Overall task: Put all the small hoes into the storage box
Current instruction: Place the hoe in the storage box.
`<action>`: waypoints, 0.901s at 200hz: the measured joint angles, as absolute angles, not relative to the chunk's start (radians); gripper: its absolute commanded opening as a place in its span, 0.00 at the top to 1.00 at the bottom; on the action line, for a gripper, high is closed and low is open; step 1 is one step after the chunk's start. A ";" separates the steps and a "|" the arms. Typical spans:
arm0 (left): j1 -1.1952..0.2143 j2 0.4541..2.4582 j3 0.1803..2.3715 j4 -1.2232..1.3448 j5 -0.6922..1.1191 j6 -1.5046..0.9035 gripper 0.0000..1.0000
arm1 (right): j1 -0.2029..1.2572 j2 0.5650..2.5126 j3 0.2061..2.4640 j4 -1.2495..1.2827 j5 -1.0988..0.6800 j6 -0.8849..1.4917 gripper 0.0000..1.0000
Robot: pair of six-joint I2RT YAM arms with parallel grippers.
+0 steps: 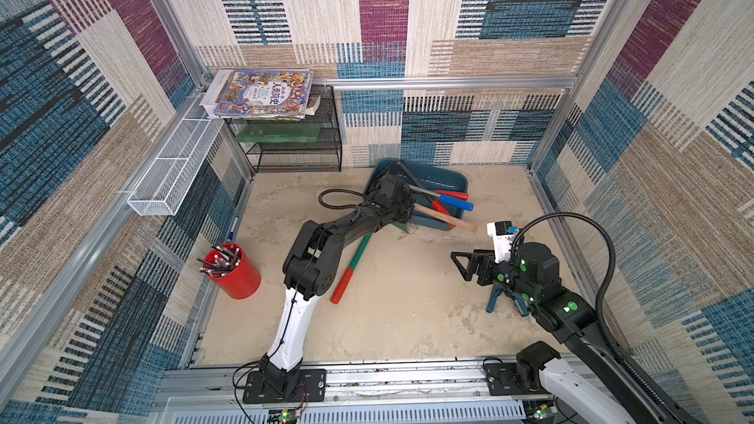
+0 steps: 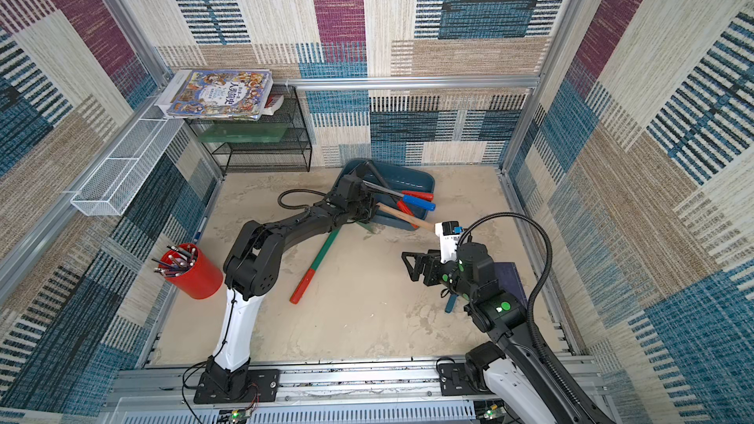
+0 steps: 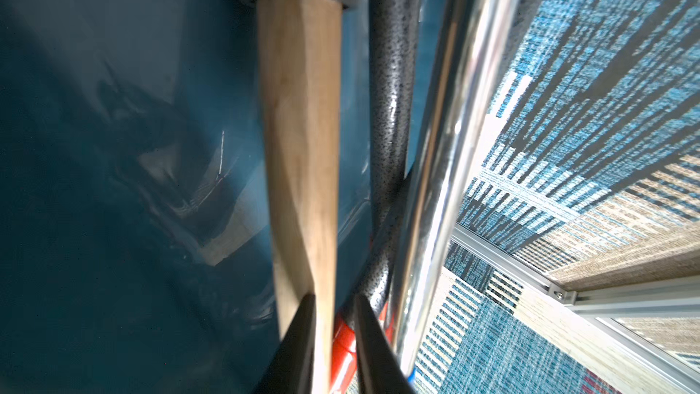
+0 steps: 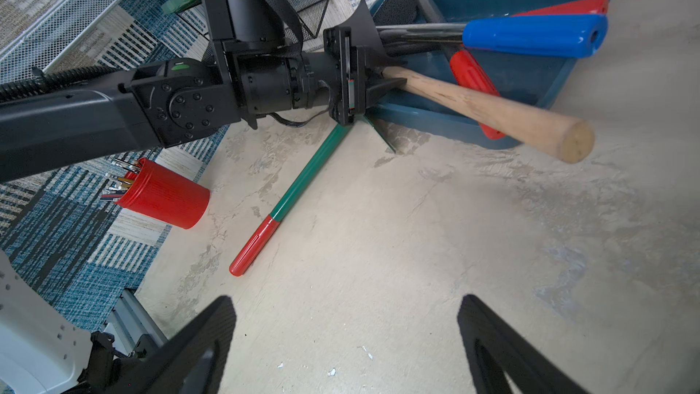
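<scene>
At the near rim of the storage box, I find the small hoe lying flat on the table. It is outside the box, with its green blade just beside the box wall and its red grip toward the arm bases. The left gripper sits above the blade end. Its jaws are drawn nearly together at a wooden hammer handle; I cannot tell whether they clamp it. The right gripper hangs well apart over bare table, jaws spread and empty.
</scene>
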State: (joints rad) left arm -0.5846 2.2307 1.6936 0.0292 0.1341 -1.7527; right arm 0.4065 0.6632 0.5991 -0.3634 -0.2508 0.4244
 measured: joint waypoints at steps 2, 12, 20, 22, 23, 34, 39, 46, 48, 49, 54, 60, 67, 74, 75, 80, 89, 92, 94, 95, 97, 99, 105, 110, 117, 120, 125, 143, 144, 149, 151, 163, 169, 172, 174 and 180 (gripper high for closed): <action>-0.585 2.229 1.695 0.027 0.134 -1.751 0.68 | 0.406 0.663 0.599 -0.363 -0.251 0.424 0.05; -0.585 2.223 1.699 0.025 0.134 -1.743 0.66 | 0.406 0.664 0.599 -0.363 -0.251 0.424 0.04; -0.585 2.217 1.701 0.025 0.134 -1.732 0.65 | 0.406 0.667 0.599 -0.363 -0.251 0.422 0.05; -0.585 2.214 1.702 0.025 0.134 -1.729 0.65 | 0.406 0.667 0.599 -0.363 -0.251 0.421 0.04; -0.585 2.213 1.702 0.025 0.134 -1.728 0.65 | 0.406 0.668 0.599 -0.363 -0.251 0.421 0.04; -0.585 2.202 1.702 0.024 0.134 -1.720 0.64 | 0.406 0.673 0.598 -0.363 -0.251 0.421 0.04; -0.585 2.197 1.702 0.023 0.134 -1.715 0.63 | 0.406 0.675 0.597 -0.363 -0.252 0.421 0.04; -0.585 2.191 1.702 0.022 0.135 -1.697 0.62 | 0.406 0.678 0.597 -0.363 -0.253 0.421 0.04; -0.585 2.189 1.702 0.022 0.135 -1.696 0.62 | 0.406 0.680 0.597 -0.363 -0.254 0.421 0.04; -0.585 2.188 1.702 0.022 0.135 -1.696 0.62 | 0.406 0.680 0.597 -0.363 -0.254 0.421 0.05; -0.585 2.183 1.702 0.021 0.137 -1.694 0.62 | 0.406 0.682 0.597 -0.361 -0.255 0.421 0.04; -0.585 2.178 1.700 0.021 0.138 -1.690 0.61 | 0.406 0.686 0.597 -0.359 -0.260 0.421 0.04; -0.585 2.173 1.695 0.021 0.138 -1.682 0.61 | 0.406 0.691 0.597 -0.358 -0.262 0.421 0.04; -0.585 2.166 1.688 0.020 0.139 -1.676 0.61 | 0.406 0.695 0.598 -0.358 -0.263 0.421 0.04; -0.585 2.165 1.687 0.020 0.139 -1.676 0.61 | 0.406 0.695 0.598 -0.358 -0.264 0.421 0.04; -0.585 2.160 1.679 0.020 0.141 -1.676 0.60 | 0.406 0.697 0.598 -0.358 -0.266 0.421 0.04; -0.585 2.151 1.663 0.019 0.142 -1.673 0.60 | 0.406 0.699 0.598 -0.356 -0.270 0.421 0.04; -0.585 2.146 1.657 0.019 0.142 -1.673 0.59 | 0.406 0.699 0.598 -0.355 -0.270 0.421 0.04; -0.585 2.144 1.650 0.019 0.142 -1.672 0.59 | 0.406 0.700 0.598 -0.354 -0.270 0.421 0.04; -0.585 2.143 1.649 0.019 0.143 -1.672 0.59 | 0.406 0.700 0.598 -0.354 -0.270 0.421 0.04; -0.585 2.139 1.643 0.019 0.143 -1.671 0.59 | 0.406 0.701 0.598 -0.354 -0.270 0.421 0.04; -0.585 2.138 1.639 0.019 0.143 -1.670 0.59 | 0.406 0.701 0.598 -0.353 -0.270 0.421 0.04; -0.585 2.129 1.625 0.019 0.144 -1.668 0.59 | 0.406 0.703 0.598 -0.352 -0.271 0.421 0.04; -0.585 2.123 1.614 0.019 0.146 -1.664 0.59 | 0.406 0.705 0.598 -0.350 -0.274 0.421 0.04; -0.585 2.113 1.599 0.019 0.146 -1.656 0.58 | 0.406 0.708 0.598 -0.347 -0.278 0.421 0.04; -0.585 2.109 1.592 0.018 0.146 -1.652 0.58 | 0.406 0.710 0.598 -0.344 -0.278 0.421 0.04; -0.585 2.102 1.583 0.018 0.147 -1.646 0.58 | 0.406 0.713 0.598 -0.341 -0.279 0.421 0.04; -0.585 2.078 1.554 0.019 0.162 -1.626 0.58 | 0.406 0.727 0.598 -0.333 -0.285 0.421 0.04; -0.585 2.075 1.551 0.019 0.163 -1.625 0.58 | 0.406 0.727 0.598 -0.333 -0.285 0.421 0.04; -0.585 2.069 1.542 0.020 0.163 -1.622 0.57 | 0.406 0.731 0.598 -0.333 -0.287 0.421 0.04; -0.585 2.065 1.538 0.021 0.163 -1.621 0.57 | 0.406 0.732 0.598 -0.333 -0.288 0.421 0.04; -0.585 2.048 1.513 0.025 0.165 -1.603 0.57 | 0.406 0.742 0.598 -0.331 -0.294 0.421 0.05; -0.585 2.041 1.504 0.026 0.168 -1.593 0.57 | 0.406 0.746 0.598 -0.329 -0.296 0.421 0.04; -0.585 2.038 1.500 0.026 0.169 -1.590 0.56 | 0.406 0.748 0.598 -0.329 -0.297 0.421 0.04; -0.585 2.037 1.499 0.026 0.170 -1.587 0.54 | 0.406 0.749 0.598 -0.328 -0.298 0.421 0.04; -0.585 2.030 1.492 0.026 0.173 -1.577 0.51 | 0.406 0.753 0.598 -0.326 -0.304 0.421 0.04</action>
State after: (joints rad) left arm -0.5846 2.0300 1.4918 0.0257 0.1726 -1.5768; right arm 0.4065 0.7528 0.5976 -0.3260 -0.3038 0.4210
